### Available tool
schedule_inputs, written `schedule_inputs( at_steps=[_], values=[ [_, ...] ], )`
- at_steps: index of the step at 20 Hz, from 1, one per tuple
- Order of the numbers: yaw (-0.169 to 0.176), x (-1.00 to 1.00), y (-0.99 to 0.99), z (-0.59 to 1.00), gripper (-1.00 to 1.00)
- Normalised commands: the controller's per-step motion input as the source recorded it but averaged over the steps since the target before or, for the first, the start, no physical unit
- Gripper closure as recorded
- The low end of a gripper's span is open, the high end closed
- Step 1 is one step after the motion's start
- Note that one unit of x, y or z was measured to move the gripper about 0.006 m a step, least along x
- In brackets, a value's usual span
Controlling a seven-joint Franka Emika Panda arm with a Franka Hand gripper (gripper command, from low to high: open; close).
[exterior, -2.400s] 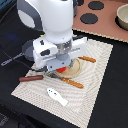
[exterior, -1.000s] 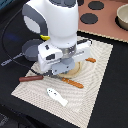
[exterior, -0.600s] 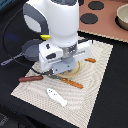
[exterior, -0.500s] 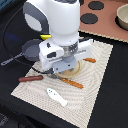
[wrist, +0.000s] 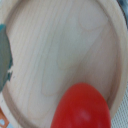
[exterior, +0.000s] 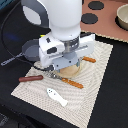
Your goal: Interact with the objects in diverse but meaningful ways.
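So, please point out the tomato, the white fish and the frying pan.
tomato (wrist: 82,112): wrist view, middle of its red skin.
white fish (exterior: 56,96): exterior view, middle of its body.
frying pan (exterior: 30,50): exterior view, dark inside of its bowl.

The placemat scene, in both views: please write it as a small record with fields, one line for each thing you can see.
surface: woven placemat on a dark table
arm: white Franka, lowered over the wooden plate
hand: hidden under the arm in the exterior view; open or shut cannot be told
plate contents: red tomato lies inside the plate, near its rim
white fish piece: on the placemat, apart from the plate
brown-handled utensil: at the placemat's edge, on the exterior view's left
frying pan: grey, partly behind the arm
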Motion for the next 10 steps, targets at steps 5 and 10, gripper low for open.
schedule_inputs(
  at_steps=[5, 10],
  values=[
    [0.131, -0.08, 0.22, 0.11, -1.0],
    [0.226, -0.07, 0.26, 0.05, -1.0]
  ],
)
